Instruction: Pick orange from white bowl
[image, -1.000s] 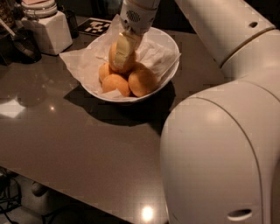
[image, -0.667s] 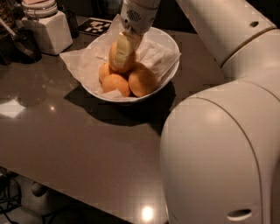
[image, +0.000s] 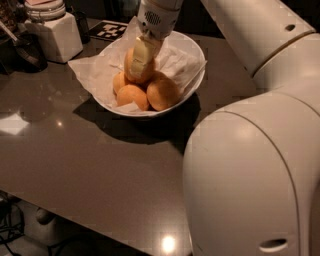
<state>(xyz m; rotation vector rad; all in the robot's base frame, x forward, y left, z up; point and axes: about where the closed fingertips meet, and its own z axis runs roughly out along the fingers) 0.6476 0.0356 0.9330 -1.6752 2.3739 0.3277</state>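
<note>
The biggest thing was the robot arm (image: 250, 180), fat and white. It filled the side to the right of the jaws and the corner nearest the camera, and it bent over the top to reach them. Next was the table (image: 75, 165), dark grey-brown and shiny, which spread out below the jaws and far off to their left. The white bowl (image: 196, 82) sat on the table right under the jaws, wide and round. Crumpled white paper (image: 90, 70) lined it and stuck out over the rim to the left of the jaws. A white box (image: 56, 37) with a lid stood on the table well to the left of the jaws and a bit farther back, apart from the bowl. The gripper (image: 140, 69) came straight down from the top into the middle of the bowl. Its jaws were open around the orange (image: 151, 71): one pale finger (image: 142, 52) lay across the front of the fruit, and the other was hidden behind it. So the orange was between the jaws, inside the bowl, on top of the pile. Three other oranges (image: 161, 94) lay in the bowl just below the jaws, packed close under it. A small black-and-white tag (image: 112, 30) lay flat on the table behind the jaws, a little to their left.
</note>
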